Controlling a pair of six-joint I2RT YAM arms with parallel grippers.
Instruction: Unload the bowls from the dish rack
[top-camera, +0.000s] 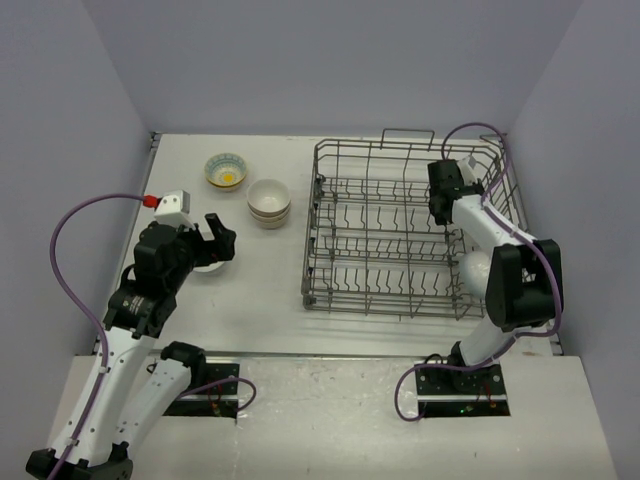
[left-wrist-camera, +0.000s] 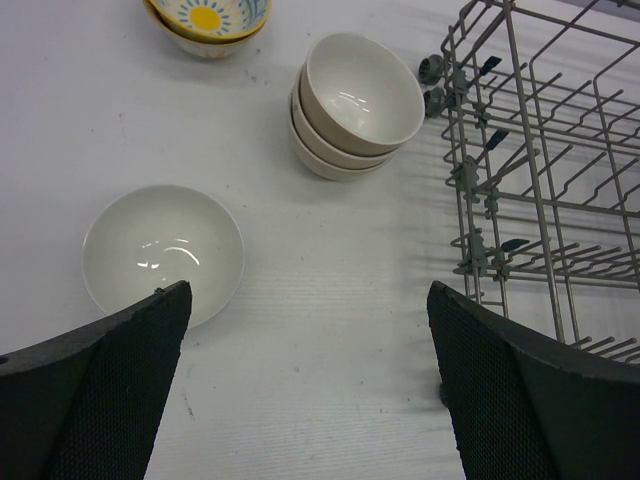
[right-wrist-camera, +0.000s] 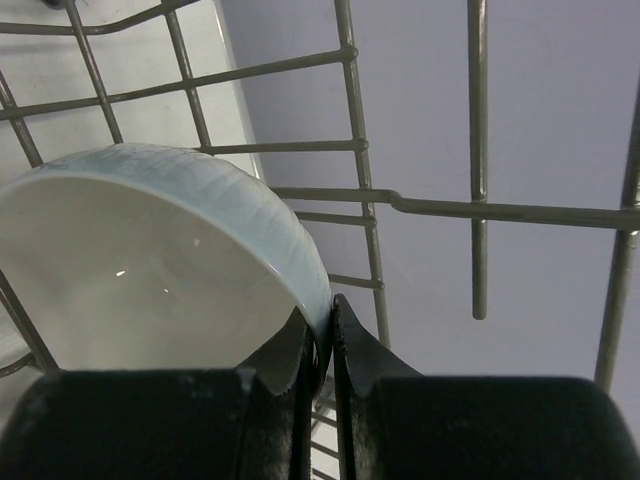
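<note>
The grey wire dish rack (top-camera: 400, 148) stands on the right half of the table. My right gripper (top-camera: 438, 205) reaches into its far right part. In the right wrist view it (right-wrist-camera: 328, 310) is shut on the rim of a white bowl (right-wrist-camera: 150, 260) that leans among the rack wires. On the table to the left are a patterned bowl with a yellow centre (top-camera: 226, 170), a stack of beige bowls (top-camera: 269, 202) and a single white bowl (left-wrist-camera: 160, 250). My left gripper (left-wrist-camera: 305, 300) hangs wide open just right of that white bowl, holding nothing.
The rack's near-left corner (left-wrist-camera: 480, 190) is close to the left gripper's right finger. Purple walls enclose the table at the back and both sides. A violet cable (top-camera: 75, 215) loops off the left arm.
</note>
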